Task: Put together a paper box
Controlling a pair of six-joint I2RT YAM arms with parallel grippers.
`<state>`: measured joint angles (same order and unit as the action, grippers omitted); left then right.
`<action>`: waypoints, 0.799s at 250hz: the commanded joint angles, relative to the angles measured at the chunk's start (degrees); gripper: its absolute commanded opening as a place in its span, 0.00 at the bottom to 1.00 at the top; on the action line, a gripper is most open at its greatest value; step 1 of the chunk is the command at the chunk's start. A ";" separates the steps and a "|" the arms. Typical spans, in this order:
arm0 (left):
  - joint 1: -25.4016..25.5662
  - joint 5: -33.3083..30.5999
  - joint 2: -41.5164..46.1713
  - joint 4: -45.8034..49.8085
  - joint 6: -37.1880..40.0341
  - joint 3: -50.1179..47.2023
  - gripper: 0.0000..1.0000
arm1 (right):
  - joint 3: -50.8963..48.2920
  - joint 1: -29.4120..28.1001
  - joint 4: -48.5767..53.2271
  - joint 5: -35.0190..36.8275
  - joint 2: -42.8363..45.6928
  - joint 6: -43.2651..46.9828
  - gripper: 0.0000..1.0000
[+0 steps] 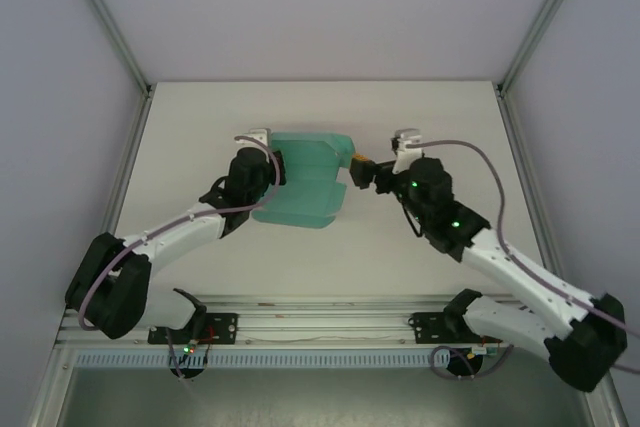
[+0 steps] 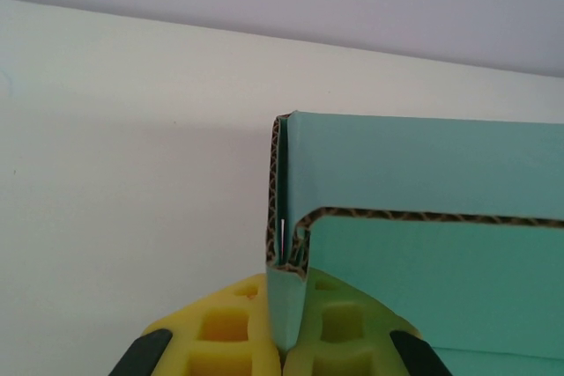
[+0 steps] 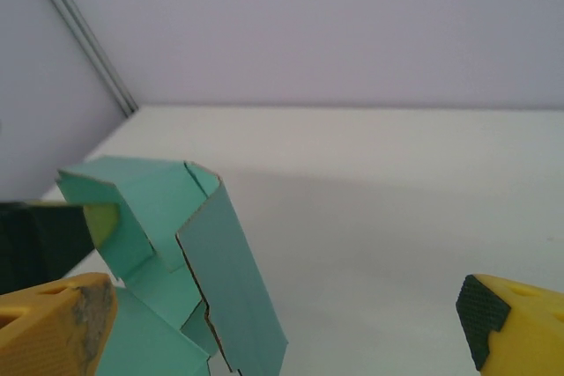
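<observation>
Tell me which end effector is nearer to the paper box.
Left. The left end effector is shut on the left edge of the paper box. The right end effector is open at its right edge, not gripping it.

Two white arms with black joints, yellow claws

We see white shells on our left arm [image 1: 180, 237] and right arm [image 1: 520, 272], with black joint housings between them. Just behind the right gripper [image 1: 360, 171], green lights [image 1: 413, 185] glow on the black wrist. A greyish-mauve cable [image 1: 455, 142] trails back from each claw. The left gripper [image 2: 284, 323] has yellow fingers [image 2: 220, 323] with square hollows, and black ribbed pads [image 3: 480, 305] tip the right one.
</observation>
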<state>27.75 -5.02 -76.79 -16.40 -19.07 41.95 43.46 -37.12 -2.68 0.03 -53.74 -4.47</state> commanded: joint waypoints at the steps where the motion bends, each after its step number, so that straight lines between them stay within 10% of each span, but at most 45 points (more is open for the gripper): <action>1: 0.00 -0.99 1.82 0.21 1.62 -0.05 0.00 | -1.19 4.10 5.59 -2.96 3.55 -1.51 1.00; 47: -0.08 0.53 1.56 -1.06 1.84 -0.46 0.00 | 1.21 12.30 9.84 -19.02 0.85 -0.07 0.84; 200: 0.12 2.26 -2.67 -1.13 1.67 1.18 0.00 | 15.83 10.31 5.98 -48.04 -25.85 4.11 0.48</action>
<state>27.73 -2.46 -78.98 -16.45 -17.93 41.91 56.73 -25.50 5.76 -42.52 -77.19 -0.36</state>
